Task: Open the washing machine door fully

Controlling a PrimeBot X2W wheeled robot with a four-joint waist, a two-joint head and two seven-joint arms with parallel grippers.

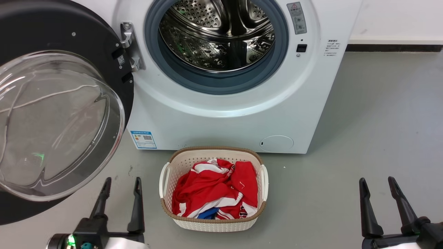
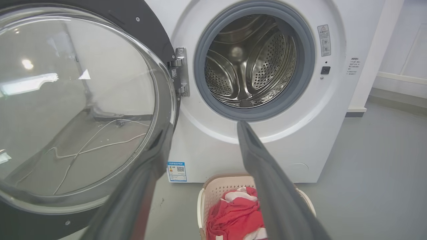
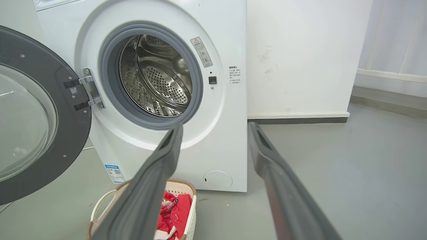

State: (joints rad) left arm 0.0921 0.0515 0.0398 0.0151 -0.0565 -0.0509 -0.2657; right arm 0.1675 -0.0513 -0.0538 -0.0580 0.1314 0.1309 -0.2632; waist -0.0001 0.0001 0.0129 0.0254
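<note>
Grippers sit low, tips up toward twelve, spread wide, holding nothing: left gripper (image 1: pixel 123 180) at seven o'clock, right gripper (image 1: pixel 376 179) at five. Washing machine door (image 1: pixel 59 121) stands swung wide at nine, glass facing the robot.

The washing machine door (image 1: pixel 59 121) (left side) is cut off.

The washing machine (image 1: pixel 221 121) stands on the floor (image 1: pixel 380 138); its door (image 1: pixel 59 121) hangs left of the drum opening (image 1: pixel 216 38) — hinged at that opening's left edge; a basket (image 1: pixel 213 149) sits on the floor just before the machine, clothes (image 1: pixel 214 193) in it; the left gripper (image 1: pixel 123 180) lies left of the basket, the right gripper (image 1: pixel 377 180) well to its right.
</note>
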